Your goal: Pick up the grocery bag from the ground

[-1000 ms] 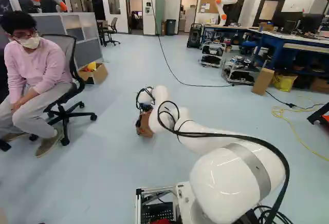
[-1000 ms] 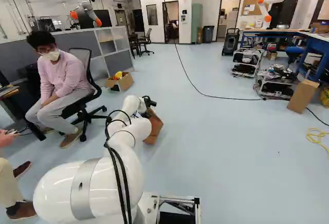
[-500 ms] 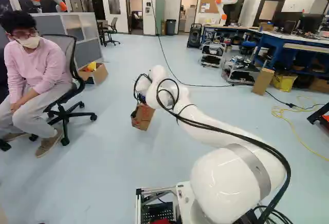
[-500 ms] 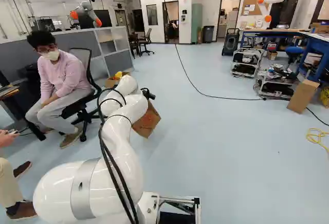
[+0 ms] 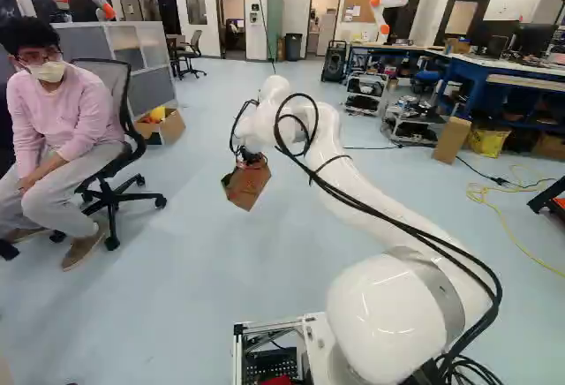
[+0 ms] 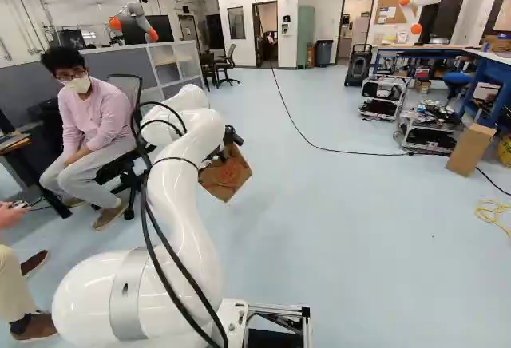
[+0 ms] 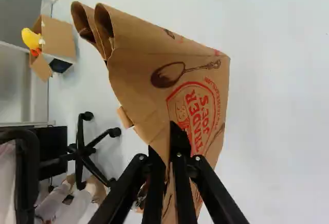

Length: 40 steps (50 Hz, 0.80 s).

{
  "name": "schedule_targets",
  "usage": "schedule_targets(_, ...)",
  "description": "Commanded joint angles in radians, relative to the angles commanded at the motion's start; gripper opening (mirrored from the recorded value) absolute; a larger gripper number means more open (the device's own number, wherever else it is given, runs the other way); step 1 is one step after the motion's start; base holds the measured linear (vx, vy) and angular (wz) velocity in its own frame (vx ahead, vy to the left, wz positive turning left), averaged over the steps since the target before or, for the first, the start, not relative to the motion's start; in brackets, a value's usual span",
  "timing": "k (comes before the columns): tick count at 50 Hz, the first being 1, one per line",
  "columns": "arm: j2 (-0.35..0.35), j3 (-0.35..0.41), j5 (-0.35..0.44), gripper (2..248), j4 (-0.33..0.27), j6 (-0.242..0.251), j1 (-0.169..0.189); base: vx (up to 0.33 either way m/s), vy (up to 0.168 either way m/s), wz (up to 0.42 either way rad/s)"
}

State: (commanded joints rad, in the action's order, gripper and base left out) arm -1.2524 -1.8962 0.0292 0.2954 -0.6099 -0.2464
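Grocery bag of brown paper: hanging tilted above the pale blue floor, showing a red badge and a drawn spoon. Being pinched between the two fingers of the black gripper, which are closing tightly on a fold of paper. Hanging ahead of the white arm, near the middle of the left base view, with mouth folds pointing away from the fingers in the wrist view. Sharing the floor with an office chair and an open cardboard box, both at the left of that view. Facing, at its right, an upright carton, a yellow cord and a blue workbench.
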Motion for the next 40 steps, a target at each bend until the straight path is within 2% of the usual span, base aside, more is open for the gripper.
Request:
schedule_targets(18,0.193,0.222,0.206,19,0.075,0.000,-0.002,0.000,0.000,0.000)
schedule_targets(27,0.282,0.316,0.293,19,0.082,0.000,-0.007,0.000,0.000,0.000)
schedule_targets(40,0.405,0.440,0.379,19,0.083,0.000,-0.016,0.000,0.000,0.000)
